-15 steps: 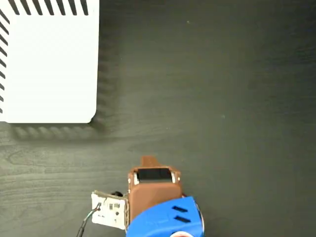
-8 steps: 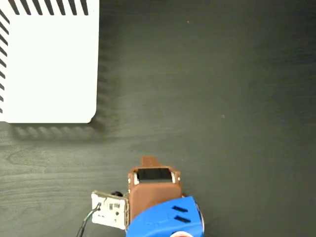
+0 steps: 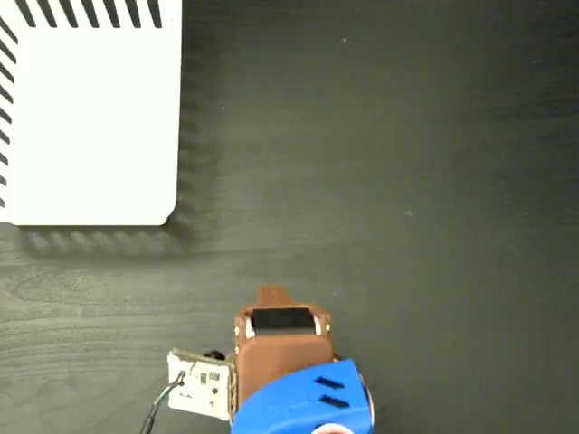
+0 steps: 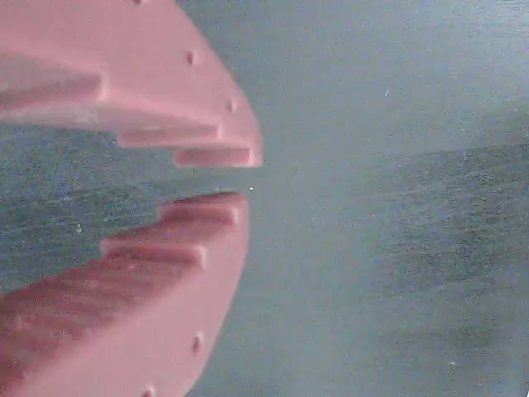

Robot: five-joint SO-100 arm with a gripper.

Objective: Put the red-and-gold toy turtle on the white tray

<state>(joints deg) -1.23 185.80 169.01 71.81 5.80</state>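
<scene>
1. No red-and-gold toy turtle visible in either view; cannot tell where it is.
2. White tray in the upper left corner of the fixed view, cut off by the top and left edges; flat, bright white, with a rounded lower right corner and black slanted slots along its top and left borders.
3. Resting on a dark wood-grain table, casting a faint slotted shadow just below and to the right of its edges.
4. Arm at the bottom centre of the fixed view, well apart from the tray: brown wrist housing with a dark rectangular panel on top, blue segment behind it, small white circuit board with wires at its left.
5. Gripper pointing toward the upper part of the fixed view, above bare table.
6. In the wrist view, pink toothed fingers with a narrow gap at the tips, nearly closed, holding nothing.
</scene>
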